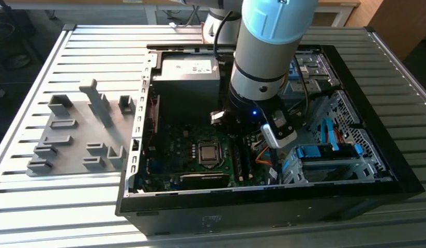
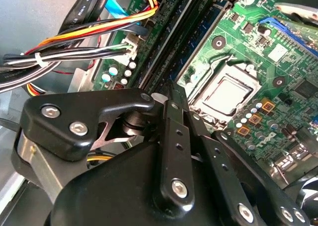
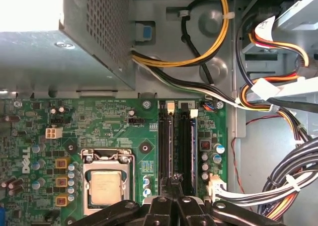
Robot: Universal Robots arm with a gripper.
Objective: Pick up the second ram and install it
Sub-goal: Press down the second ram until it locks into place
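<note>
My gripper (image 1: 242, 145) reaches down into the open computer case (image 1: 351, 191), over the memory slots beside the processor socket (image 1: 208, 153). In both wrist views its black fingers (image 3: 174, 184) (image 2: 174, 107) stand pressed together right above the slots. The second ram (image 3: 171, 141) shows edge-on as a thin dark strip running along a slot, straight out from the fingertips. It is low in the slot, and I cannot tell how deep it sits. A blue strip (image 3: 196, 136) lies along the neighbouring slot.
The power-supply box (image 1: 191, 77) stands just beyond the slots. Bundled cables (image 3: 278, 102) run close beside them. Blue drive-bay latches (image 1: 330, 152) fill the case's side at the exterior view's right. A grey fixture plate with blocks (image 1: 75, 139) lies outside the case at that view's left.
</note>
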